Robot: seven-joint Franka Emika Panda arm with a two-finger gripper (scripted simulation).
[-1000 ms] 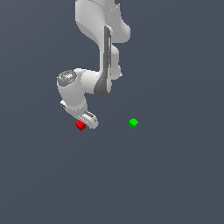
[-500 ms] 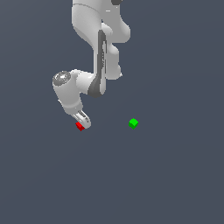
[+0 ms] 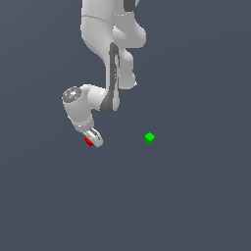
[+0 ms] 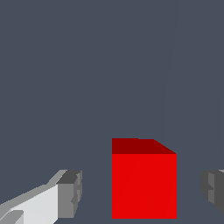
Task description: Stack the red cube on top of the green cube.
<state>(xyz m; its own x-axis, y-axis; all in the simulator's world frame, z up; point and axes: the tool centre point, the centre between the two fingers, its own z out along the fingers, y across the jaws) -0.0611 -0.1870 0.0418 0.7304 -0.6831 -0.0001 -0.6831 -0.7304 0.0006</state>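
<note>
**Asker:** While the arm is bent down low, where does its hand sit?

**Describer:** The white gripper [image 3: 93, 138] hangs close to the flat dark grey floor [image 3: 196, 206], towards the exterior view's left. The red cube [image 3: 88, 142] is right at its tip, mostly hidden behind the fingers, so only a sliver of red shows there.

**Asker:** Is the hand closed on it?

**Describer:** No. From the wrist view, the red cube [image 4: 144, 183] stands between the two grey finger pads [image 4: 70, 194], with a clear gap of floor on each side. The jaws stand apart and touch nothing.

**Asker:** And the other cube?

**Describer:** The green cube [image 3: 149, 138] rests on the floor well apart from the red one, towards the exterior view's right, at about the same level in the picture.

**Asker:** Does anything stand between them?

**Describer:** Only bare floor lies between the two cubes. The arm's white links [image 3: 110, 54] rise above the gripper, and none of them covers the green cube.
</note>
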